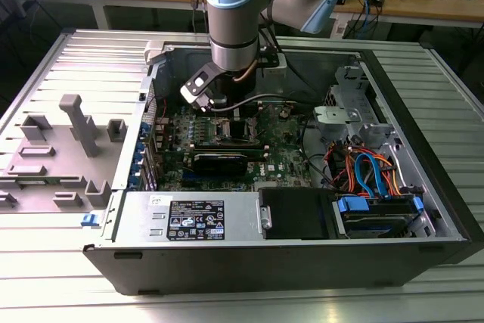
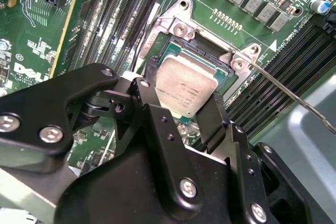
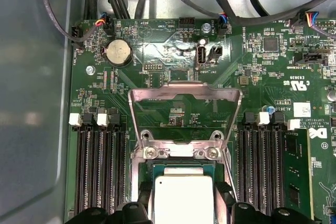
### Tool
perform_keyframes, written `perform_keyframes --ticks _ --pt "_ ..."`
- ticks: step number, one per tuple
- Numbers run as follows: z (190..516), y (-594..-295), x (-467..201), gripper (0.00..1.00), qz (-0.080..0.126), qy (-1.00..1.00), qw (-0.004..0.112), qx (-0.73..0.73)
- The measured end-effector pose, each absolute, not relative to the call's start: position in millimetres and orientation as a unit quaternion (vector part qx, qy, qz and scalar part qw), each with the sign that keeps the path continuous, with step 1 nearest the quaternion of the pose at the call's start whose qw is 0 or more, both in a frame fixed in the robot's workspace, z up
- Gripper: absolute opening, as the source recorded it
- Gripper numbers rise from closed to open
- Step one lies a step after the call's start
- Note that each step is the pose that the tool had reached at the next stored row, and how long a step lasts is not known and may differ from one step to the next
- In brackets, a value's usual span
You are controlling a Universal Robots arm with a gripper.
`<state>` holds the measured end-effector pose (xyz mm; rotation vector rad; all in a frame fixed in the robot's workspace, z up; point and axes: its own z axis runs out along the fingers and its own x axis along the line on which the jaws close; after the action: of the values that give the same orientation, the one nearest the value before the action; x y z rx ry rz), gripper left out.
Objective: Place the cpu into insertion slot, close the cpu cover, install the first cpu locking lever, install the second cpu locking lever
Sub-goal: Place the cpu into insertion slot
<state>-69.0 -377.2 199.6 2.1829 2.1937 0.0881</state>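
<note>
Open black-and-silver computer case [image 1: 423,187] lies on its side on the ribbed metal worktop [image 1: 45,285]. The green motherboard [image 1: 283,158] faces up inside it. The arm reaches down into the far part of the case, towards the exterior view's left, with the black gripper [image 1: 225,115] low over the board.

Both wrist views show the gripper [image 2: 182,95] [image 3: 184,192] closed on the cpu [image 2: 186,87] [image 3: 181,200], a small flat square chip with a silver-grey metal top. One black finger [image 2: 148,95] presses one edge and the other presses the opposite edge.

Chip position: directly over the insertion slot [image 2: 202,48], the small dark square socket with a silvery rim. It sits level and inside the rim — a strip of its green base shows on the far side. Cannot tell whether it is fully seated or a little above the contacts.

The cpu cover [image 3: 184,91], a thin silvery frame plate with a square window, is swung open. It stands up from its hinge on the far side of the socket, and green board shows through the window.

A thin silvery wire lever [image 2: 286,93] runs out from a socket corner over the long black memory slots [image 3: 97,166] — unlatched and clear of the cover.

A round silver coin battery [image 3: 118,52] sits on the board beyond the cover.
</note>
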Motion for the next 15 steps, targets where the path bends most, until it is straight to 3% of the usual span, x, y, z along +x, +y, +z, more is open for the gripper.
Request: perform_keyframes --ticks 15 --pt "197.2 -376.2 -70.1 0.55 0.028 0.708 0.023 0.705"
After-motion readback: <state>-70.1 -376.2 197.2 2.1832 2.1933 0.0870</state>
